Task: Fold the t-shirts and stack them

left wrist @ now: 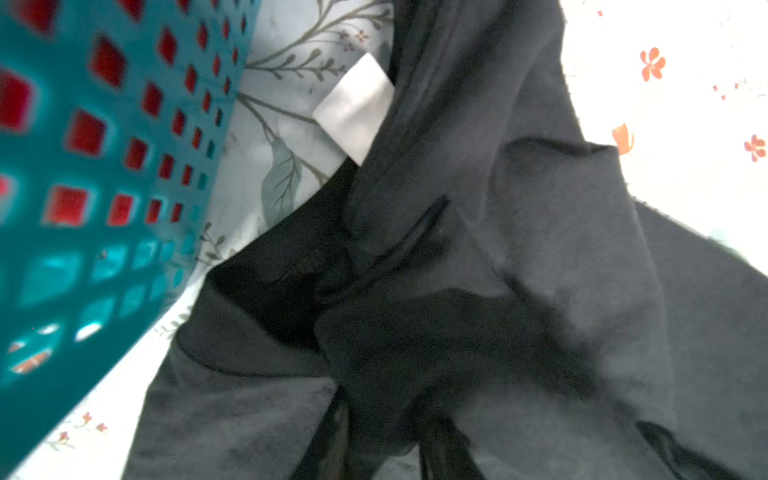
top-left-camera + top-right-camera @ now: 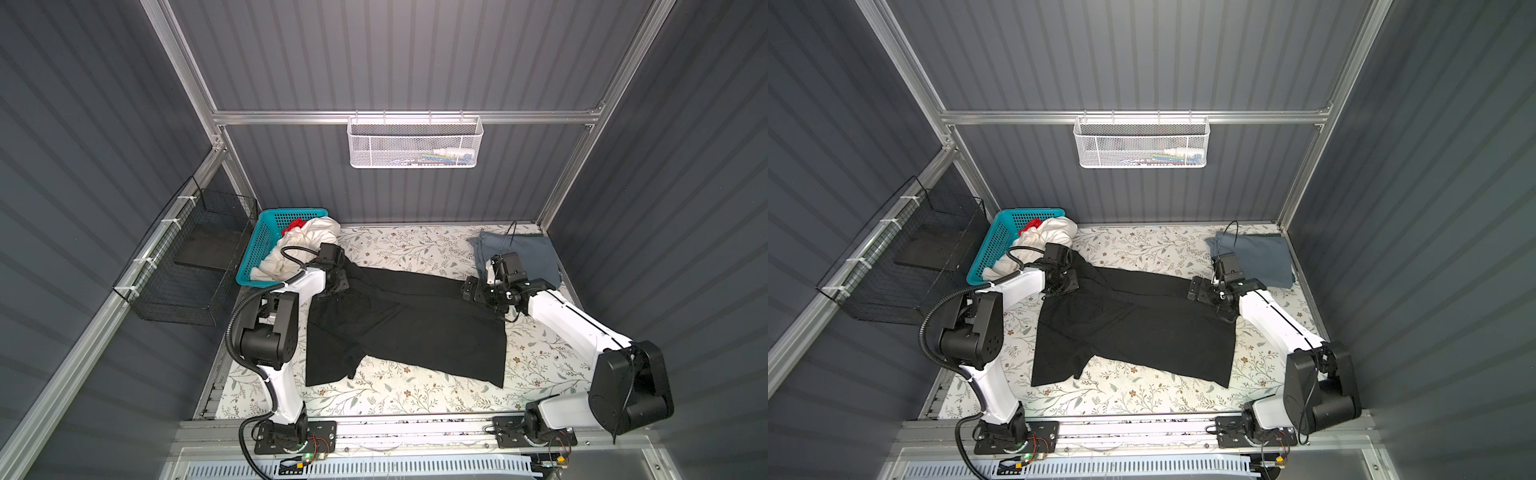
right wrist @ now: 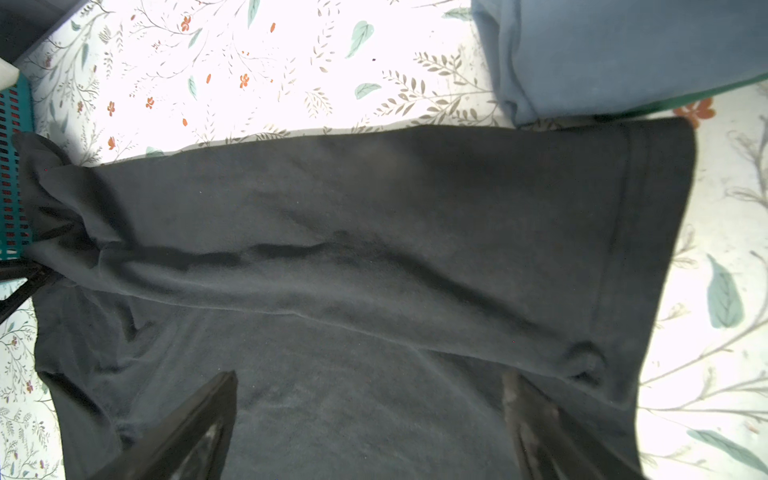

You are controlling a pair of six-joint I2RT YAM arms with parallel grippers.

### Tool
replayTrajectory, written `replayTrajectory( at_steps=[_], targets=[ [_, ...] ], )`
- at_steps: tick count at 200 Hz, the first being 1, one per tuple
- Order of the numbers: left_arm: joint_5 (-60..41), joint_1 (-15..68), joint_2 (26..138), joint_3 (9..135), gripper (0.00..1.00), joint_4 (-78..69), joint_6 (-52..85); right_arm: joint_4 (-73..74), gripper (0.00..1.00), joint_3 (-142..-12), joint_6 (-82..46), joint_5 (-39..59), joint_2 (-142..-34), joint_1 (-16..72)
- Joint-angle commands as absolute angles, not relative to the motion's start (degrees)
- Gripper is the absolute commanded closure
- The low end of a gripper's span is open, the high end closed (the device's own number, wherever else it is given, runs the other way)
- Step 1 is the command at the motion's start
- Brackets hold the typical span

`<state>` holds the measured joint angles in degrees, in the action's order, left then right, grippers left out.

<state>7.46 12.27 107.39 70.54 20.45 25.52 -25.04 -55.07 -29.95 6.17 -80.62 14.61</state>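
Note:
A large black t-shirt [image 2: 415,328] [image 2: 1142,328] lies spread and partly doubled over on the floral table. My left gripper [image 2: 336,282] [image 2: 1069,282] is at the shirt's far-left corner beside the teal basket [image 2: 257,249]. In the left wrist view this gripper [image 1: 378,395] is closing on a bunch of the black t-shirt [image 1: 478,249]. My right gripper [image 2: 473,291] [image 3: 369,376] hovers open over the shirt's far-right edge and holds nothing. A folded slate blue-grey t-shirt [image 2: 528,253] [image 3: 623,50] lies at the far right. A white t-shirt [image 2: 303,241] and a red t-shirt [image 2: 293,224] sit crumpled in the basket.
The teal basket [image 1: 83,249] stands close against my left gripper. A white mesh basket [image 2: 415,141] hangs on the back rail. A black wire basket [image 2: 187,266] is fixed to the left wall. The front strip of the floral table [image 2: 415,395] is bare.

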Motion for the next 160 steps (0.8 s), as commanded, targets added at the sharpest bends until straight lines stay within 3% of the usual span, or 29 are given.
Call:
replayTrajectory(
  at_steps=[1,28,78,105,160],
  targets=[
    [6.93,11.87,105.52,69.36,0.79,21.38,24.74,-26.02,0.01,-55.54,-29.95,5.59,-79.54,14.39],
    [5.26,11.89,102.38,67.77,0.84,23.33,24.32,-25.85,0.01,-55.63,-30.1,5.9,-79.6,14.41],
    [8.46,11.87,94.89,64.36,0.85,26.22,23.16,-25.26,0.01,-55.72,-30.5,6.86,-80.24,14.42],
    [9.62,11.87,93.68,63.63,1.0,26.67,22.11,-24.96,0.01,-55.88,-30.55,7.09,-80.43,14.42],
    [6.05,11.84,90.47,64.36,1.0,32.22,21.66,-25.64,0.01,-55.99,-30.23,6.51,-79.89,14.43]
  ],
)
